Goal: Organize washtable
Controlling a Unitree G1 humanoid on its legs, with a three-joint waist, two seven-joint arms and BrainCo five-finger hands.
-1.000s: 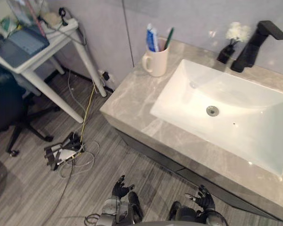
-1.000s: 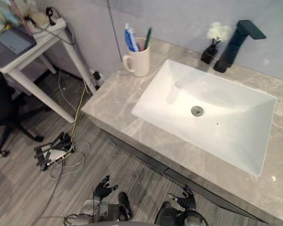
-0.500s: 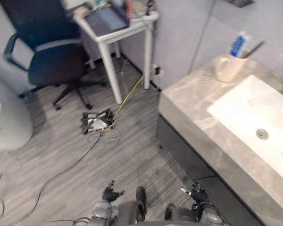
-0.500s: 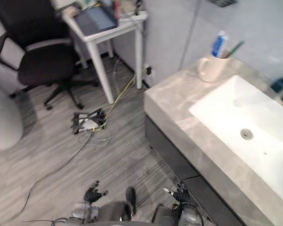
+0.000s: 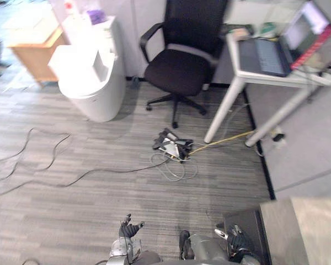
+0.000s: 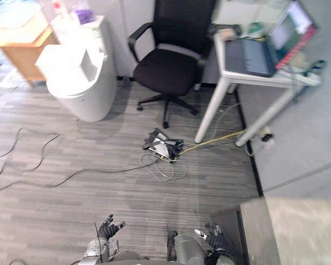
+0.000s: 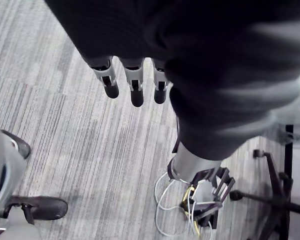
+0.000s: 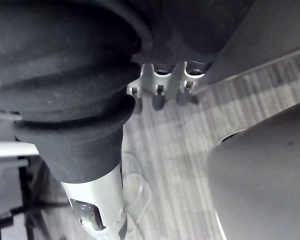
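Note:
A corner of the grey stone washtable top (image 5: pixel 311 232) shows at the lower right, with nothing on it that I can see. My left hand (image 5: pixel 130 230) hangs low over the floor at the bottom; its fingers (image 7: pixel 133 86) are straight and hold nothing. My right hand (image 5: pixel 236 242) hangs beside the washtable's dark side panel, and its fingers (image 8: pixel 161 94) are relaxed and empty.
A black office chair (image 5: pixel 182 66) stands ahead. A white desk (image 5: pixel 248 72) with a laptop (image 5: pixel 265 55) is at the right. A white toilet (image 5: pixel 91 83) and a wooden cabinet (image 5: pixel 36 47) are at the left. A router and loose cables lie on the floor.
The camera has swung left: the sink, the cup with toothbrushes and the tap have gone out of the picture and the room's floor has come in. Both hands stay low and empty.

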